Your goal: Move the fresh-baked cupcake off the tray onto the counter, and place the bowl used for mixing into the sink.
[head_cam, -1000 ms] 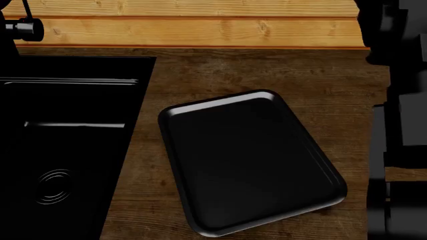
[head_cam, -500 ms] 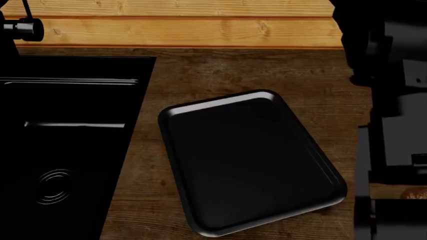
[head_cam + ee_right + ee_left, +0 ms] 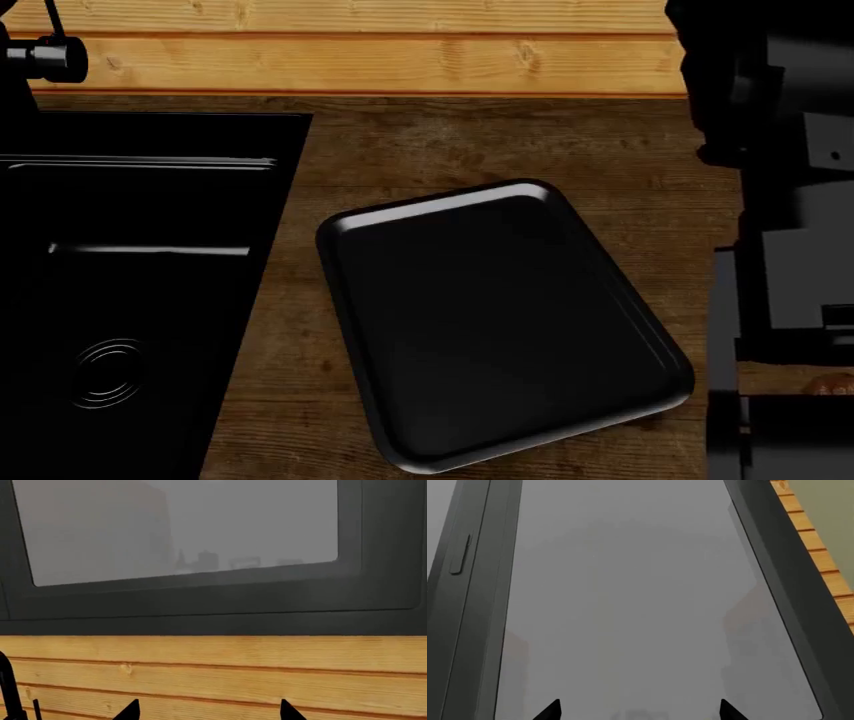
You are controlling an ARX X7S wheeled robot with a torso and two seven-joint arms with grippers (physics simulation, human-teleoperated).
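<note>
The black tray (image 3: 501, 330) lies empty and askew on the dark wood counter (image 3: 441, 145). The deep black sink (image 3: 127, 290) with its ringed drain (image 3: 110, 372) fills the left. The bowl is out of view; the cupcake peeks from behind my right arm (image 3: 781, 240), mostly hidden. My left gripper (image 3: 639, 712) is open with nothing between its tips, facing a grey window pane. My right gripper (image 3: 208, 711) is open and empty too, pointed at the yellow wall boards (image 3: 220, 675).
A black tap (image 3: 47, 55) stands at the sink's back left corner. Pine wall boards (image 3: 374, 50) run along the back of the counter, with a dark-framed window (image 3: 200, 600) above them. My right arm's dark bulk covers the right edge of the head view.
My right arm has come further left into the head view than a second ago and shifted slightly since. The tray and sink have not moved.
</note>
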